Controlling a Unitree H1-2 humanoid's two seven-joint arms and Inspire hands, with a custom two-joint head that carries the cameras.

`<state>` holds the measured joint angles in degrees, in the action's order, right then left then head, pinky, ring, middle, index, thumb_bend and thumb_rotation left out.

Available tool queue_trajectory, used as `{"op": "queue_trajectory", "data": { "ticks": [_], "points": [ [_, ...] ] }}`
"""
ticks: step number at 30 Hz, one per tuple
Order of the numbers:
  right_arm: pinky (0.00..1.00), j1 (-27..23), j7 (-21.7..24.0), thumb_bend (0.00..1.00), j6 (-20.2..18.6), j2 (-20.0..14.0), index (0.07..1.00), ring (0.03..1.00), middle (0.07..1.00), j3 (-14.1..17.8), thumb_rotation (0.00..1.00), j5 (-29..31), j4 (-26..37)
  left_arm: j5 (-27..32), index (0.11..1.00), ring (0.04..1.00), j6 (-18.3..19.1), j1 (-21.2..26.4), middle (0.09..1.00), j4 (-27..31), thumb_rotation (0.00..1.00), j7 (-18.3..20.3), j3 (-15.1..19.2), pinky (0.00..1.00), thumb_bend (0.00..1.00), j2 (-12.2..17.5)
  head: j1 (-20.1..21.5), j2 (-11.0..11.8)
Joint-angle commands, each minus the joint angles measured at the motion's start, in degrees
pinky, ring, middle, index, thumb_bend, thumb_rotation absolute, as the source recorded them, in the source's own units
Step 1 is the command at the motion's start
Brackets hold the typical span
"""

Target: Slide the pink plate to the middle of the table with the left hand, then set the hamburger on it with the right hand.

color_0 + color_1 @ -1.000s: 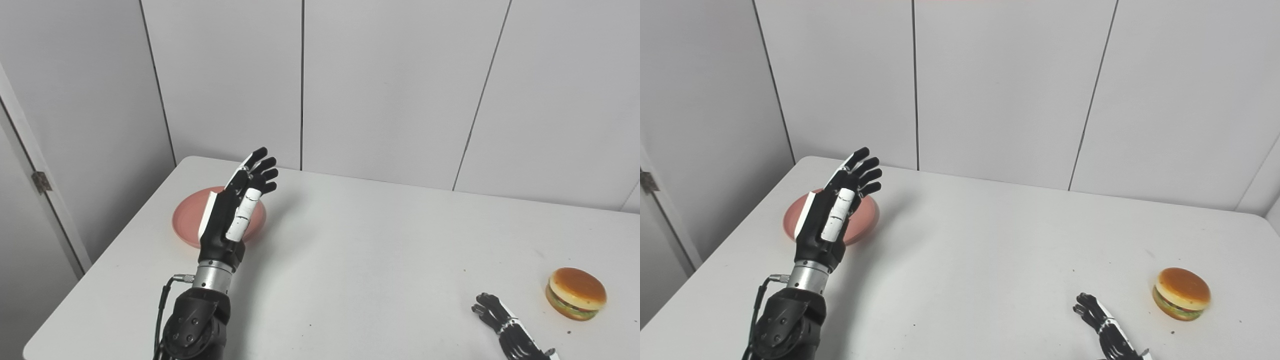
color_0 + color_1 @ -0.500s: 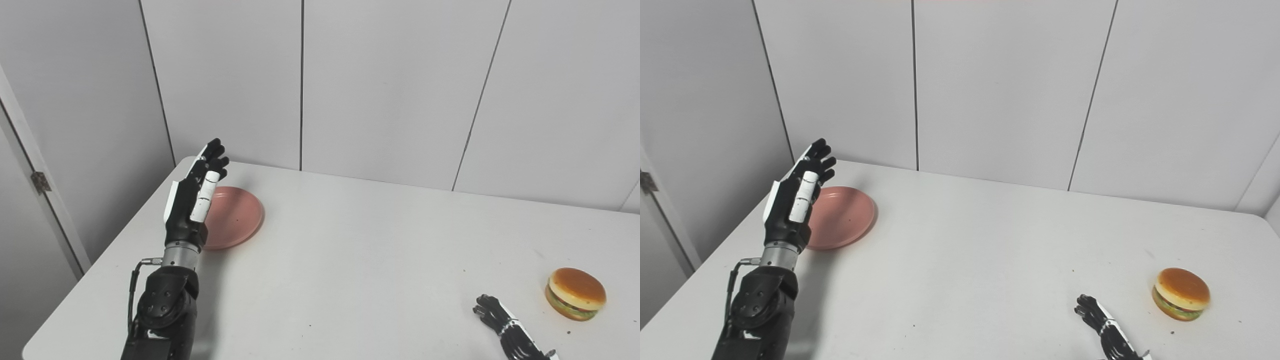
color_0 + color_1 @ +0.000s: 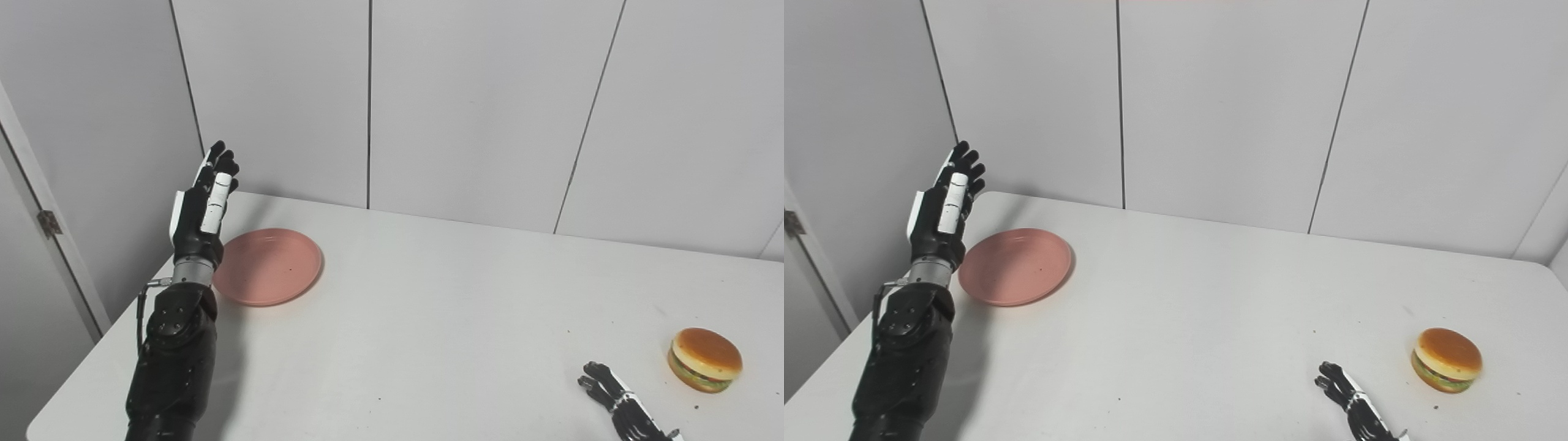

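Left eye view shows a white table (image 3: 429, 318) set against pale wall panels (image 3: 478, 104), with a door frame and hinge (image 3: 51, 223) at the far left edge. The pink plate (image 3: 267, 266) lies flat near the table's far left corner, well away from the middle, and nothing rests on it.

The left robot hand (image 3: 202, 211) stands raised just beside the plate's left rim, above the table's left edge. Its fingers (image 3: 219, 164) point upward and lie nearly straight, close beside one another, with the white back panel facing left and the thumb side turned toward the camera. It holds nothing and does not touch the plate. Below it, the silver wrist ring and the black forearm run down to the picture's bottom edge, and a thin cable loops at the wrist.

The hamburger (image 3: 704, 359) sits on the table near the right edge, upright, with its tan bun on top and green and red layers showing at the side. It is well apart from the plate, across most of the table.

The right robot hand (image 3: 615, 401) lies low at the bottom right, close to the table surface, near the hamburger but not touching it. Its dark fingers (image 3: 1331, 378) are slightly curled and spread, gripping nothing. Part of this hand is cut off by the bottom edge.
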<state>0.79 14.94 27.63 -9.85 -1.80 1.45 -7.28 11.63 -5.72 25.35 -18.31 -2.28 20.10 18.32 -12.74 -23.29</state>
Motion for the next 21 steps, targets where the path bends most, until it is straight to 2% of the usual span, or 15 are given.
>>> {"op": "queue_trajectory", "data": {
  "ticks": [1,5,9,14,19,21],
  "points": [
    [0.89,-1.9,-1.3,0.84,-2.6,-0.9,0.873,0.857,0.889,0.6,0.97,-0.6,-5.7,0.2,0.952,0.927,-3.0,4.4,0.942,-1.7,0.81,0.8,0.2,0.93,0.91,2.6,0.1,-0.1],
    [0.9,-1.7,-1.5,0.85,-2.9,-0.9,0.873,0.861,0.89,0.5,0.98,-1.1,-5.3,-0.7,0.929,0.931,-5.2,5.8,0.938,-7.3,0.81,1.3,-0.7,0.92,0.87,4.1,0.2,-0.2],
    [0.89,-1.6,-1.6,0.84,-2.9,-1.0,0.87,0.861,0.888,0.5,0.97,-1.0,-5.2,-0.3,0.945,0.942,-7.8,7.5,0.951,-13.0,0.79,2.1,-0.7,0.95,0.86,5.2,0.2,-0.2],
    [0.9,-1.4,-1.6,0.85,-3.3,-1.0,0.872,0.867,0.889,0.4,0.97,-1.0,-4.7,-0.1,0.959,0.936,-9.3,9.6,0.96,-19.1,0.82,2.0,-0.4,0.95,0.82,6.8,0.4,-0.3],
    [0.89,-1.4,-1.7,0.86,-3.4,-1.2,0.874,0.868,0.891,0.2,0.97,-1.3,-4.5,0.2,0.959,0.94,-12.2,11.5,0.96,-27.3,0.79,3.6,-0.4,0.93,0.87,9.1,0.5,-0.4],
    [0.89,-1.3,-1.8,0.86,-3.3,-1.2,0.873,0.865,0.89,0.2,0.97,-1.3,-4.6,0.1,0.96,0.942,-12.8,11.6,0.964,-29.1,0.79,3.5,-0.2,0.94,0.86,9.4,0.4,-0.5]
  ]
}}
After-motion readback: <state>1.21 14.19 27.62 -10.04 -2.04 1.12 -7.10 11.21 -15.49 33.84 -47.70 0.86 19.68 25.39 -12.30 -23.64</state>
